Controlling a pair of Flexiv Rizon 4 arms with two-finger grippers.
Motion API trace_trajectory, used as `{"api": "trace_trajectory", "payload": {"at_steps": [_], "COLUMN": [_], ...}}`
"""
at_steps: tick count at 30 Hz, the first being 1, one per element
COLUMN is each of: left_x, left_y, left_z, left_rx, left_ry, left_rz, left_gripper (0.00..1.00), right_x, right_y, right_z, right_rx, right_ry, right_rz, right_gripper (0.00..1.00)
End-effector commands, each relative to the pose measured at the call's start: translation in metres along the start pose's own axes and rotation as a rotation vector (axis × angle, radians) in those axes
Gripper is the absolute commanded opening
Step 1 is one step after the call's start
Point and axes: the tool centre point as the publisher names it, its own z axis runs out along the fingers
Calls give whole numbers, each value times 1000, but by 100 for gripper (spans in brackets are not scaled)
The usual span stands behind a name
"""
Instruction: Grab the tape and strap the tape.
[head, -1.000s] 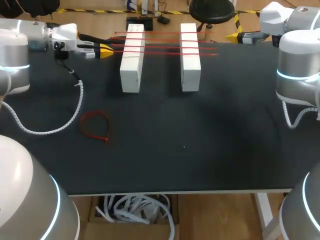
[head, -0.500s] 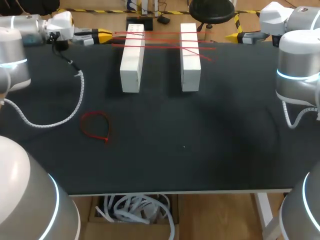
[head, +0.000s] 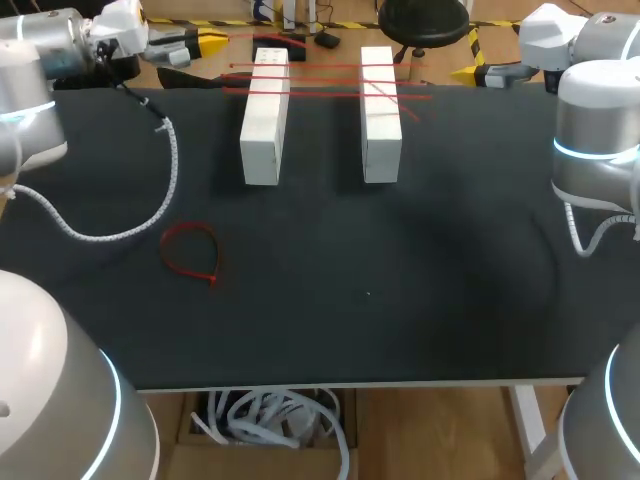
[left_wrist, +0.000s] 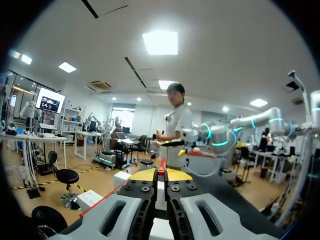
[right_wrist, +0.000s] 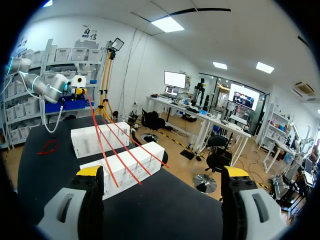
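The bench (head: 400, 300) is plain matte black. At upper centre, the left block (head: 262, 125) and the right block (head: 380, 120) are both unpatterned white, striped across by thin bright red straps (head: 330, 95). A loop (head: 190, 252) at middle left is the same red. The left arm (head: 30, 90) and the right arm (head: 595, 130) are silver-grey with glowing cyan rings, their jaws tipped bright yellow. The coiled cable (head: 168, 185) at upper left is white.

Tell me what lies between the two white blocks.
In the head view, red ties bridge the gap at the far end; the rest is bare black table.
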Motion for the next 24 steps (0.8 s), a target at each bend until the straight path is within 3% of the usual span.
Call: {"api": "trace_trajectory", "payload": {"at_steps": [1, 8, 24], "left_x": [6, 5, 8], "left_y": [-7, -21, -31], "left_z": [7, 22, 48], "left_rx": [22, 41, 25], "left_ry": [-22, -68, 46], "left_rz": [-8, -2, 31], "left_gripper": [0, 0, 0], "right_x": [0, 0, 0], "right_y": [0, 0, 0], "right_z": [0, 0, 0], "right_rx": [0, 0, 0], "right_ry": [0, 0, 0], "right_rz": [0, 0, 0], "right_gripper": [100, 100, 100]}}
